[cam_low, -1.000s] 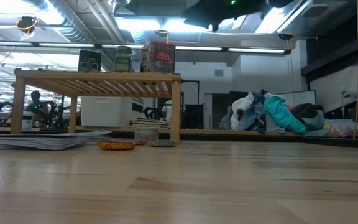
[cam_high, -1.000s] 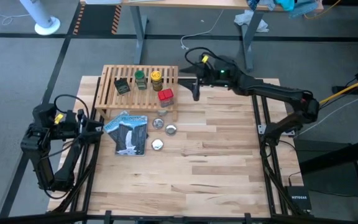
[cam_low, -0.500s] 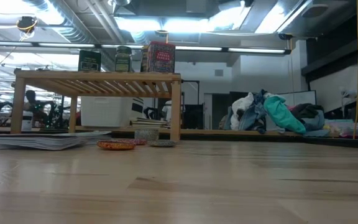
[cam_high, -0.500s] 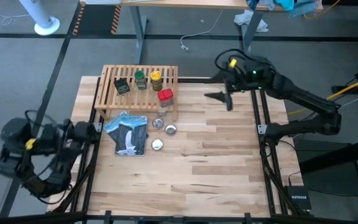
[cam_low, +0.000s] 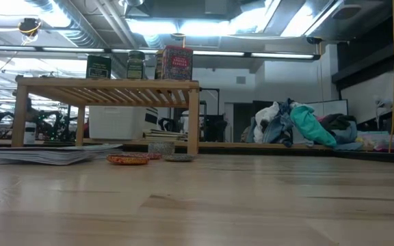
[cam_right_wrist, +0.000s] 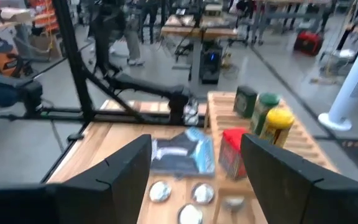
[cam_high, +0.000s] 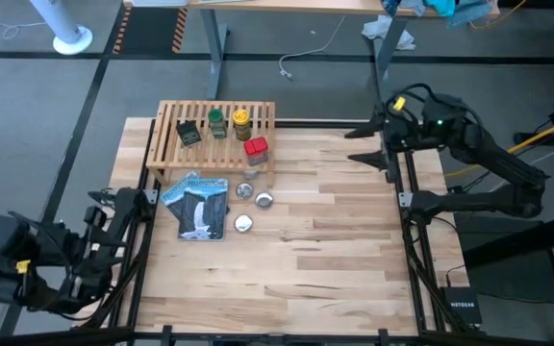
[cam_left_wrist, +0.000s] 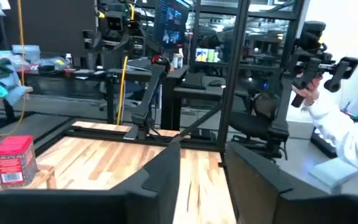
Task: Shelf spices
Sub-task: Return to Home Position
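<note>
The four spices (cam_high: pixel 242 122) stand on the shelf (cam_high: pixel 171 154). The right end effector (cam_right_wrist: pixel 194 149), fingers apart, has pulled farther from the shelf. The left end effector (cam_left_wrist: pixel 202 163), also apart, has retreated off the tabletop (cam_high: pixel 315 240), well apart from the shelf.

Shelf (cam_high: pixel 167 144) is showing pale bamboo, striped by its parallel slats. Green-capped jar (cam_high: pixel 217 120) and yellow-capped jar (cam_high: pixel 242 120) are wearing just those cap colours. Boxy black tin (cam_high: pixel 189 134) is reading black from above, dark green in the right wrist view. Red tin (cam_high: pixel 256 148) is glowing bright red, carrying light lettering in the left wrist view. Packet (cam_high: pixel 200 204) is showing patches of blue and white. Round tins (cam_high: pixel 245 191) are gleaming silvery. Tabletop (cam_high: pixel 335 240) is running in butcher-block strips of light and honey-brown wood. Left arm (cam_high: pixel 8 245) and right arm (cam_high: pixel 469 144) are showing dark, each carrying a small yellow tag. Cloth (cam_low: pixel 312 123) beyond the table is showing teal.
</note>
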Controlling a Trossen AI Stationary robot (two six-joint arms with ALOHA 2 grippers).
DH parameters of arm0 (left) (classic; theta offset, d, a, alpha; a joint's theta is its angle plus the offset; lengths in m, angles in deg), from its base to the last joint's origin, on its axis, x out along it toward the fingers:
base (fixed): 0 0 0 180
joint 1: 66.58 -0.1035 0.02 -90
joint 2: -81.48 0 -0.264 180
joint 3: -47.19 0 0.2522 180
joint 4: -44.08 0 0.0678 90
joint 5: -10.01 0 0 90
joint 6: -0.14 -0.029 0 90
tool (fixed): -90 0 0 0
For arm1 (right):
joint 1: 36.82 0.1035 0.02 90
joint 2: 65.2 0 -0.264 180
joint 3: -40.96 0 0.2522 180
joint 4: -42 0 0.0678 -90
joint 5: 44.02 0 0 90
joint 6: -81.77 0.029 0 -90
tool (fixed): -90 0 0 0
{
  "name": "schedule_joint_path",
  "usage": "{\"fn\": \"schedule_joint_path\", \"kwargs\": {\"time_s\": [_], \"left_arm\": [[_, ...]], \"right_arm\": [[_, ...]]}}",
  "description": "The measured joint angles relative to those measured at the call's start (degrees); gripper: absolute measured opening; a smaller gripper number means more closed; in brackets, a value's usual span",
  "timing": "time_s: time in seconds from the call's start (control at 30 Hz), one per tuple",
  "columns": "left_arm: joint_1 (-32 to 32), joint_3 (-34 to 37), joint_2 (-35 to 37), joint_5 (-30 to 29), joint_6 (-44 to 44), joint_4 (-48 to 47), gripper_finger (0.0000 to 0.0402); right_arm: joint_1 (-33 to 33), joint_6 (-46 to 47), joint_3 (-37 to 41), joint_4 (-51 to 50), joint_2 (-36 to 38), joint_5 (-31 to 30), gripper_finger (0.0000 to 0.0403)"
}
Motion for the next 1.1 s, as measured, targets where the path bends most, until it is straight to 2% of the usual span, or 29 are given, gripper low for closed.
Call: {"fn": "schedule_joint_path", "kwargs": {"time_s": [0.23,0.47,0.57,0.73,0.9,1.0,1.1], "left_arm": [[7.9,5.2,0.2,-0.1,-0.3,4.1,0.0084],[23.8,11.6,-2.2,2.1,-0.8,5.6,0.0062],[30.2,14.4,-3.4,2.1,-6.6,7.1,0.0052],[38.8,20.7,-5.6,0.3,-22.1,7.1,0.0033],[40.7,31.0,-5.7,-7.0,-32.7,6.9,0.0018],[40.4,37.4,-5.8,-6.5,-35.4,7.7,0.001],[39.2,43.5,-5.8,-2.3,-37.2,12.0,0.0003]], "right_arm": [[0.0,2.8,0.0,-6.4,2.7,1.4,0.0254],[0.0,11.9,0.0,-5.9,2.4,0.3,0.0254],[0.0,12.5,0.0,-5.6,2.5,0.3,0.0254],[0.0,13.7,0.0,-1.7,2.4,0.4,0.0254],[0.0,11.5,0.0,2.6,2.4,1.6,0.0254],[0.0,10.3,0.0,2.6,2.6,3.8,0.0254],[-0.1,9.9,0.0,2.3,3.1,5.5,0.0254]]}}
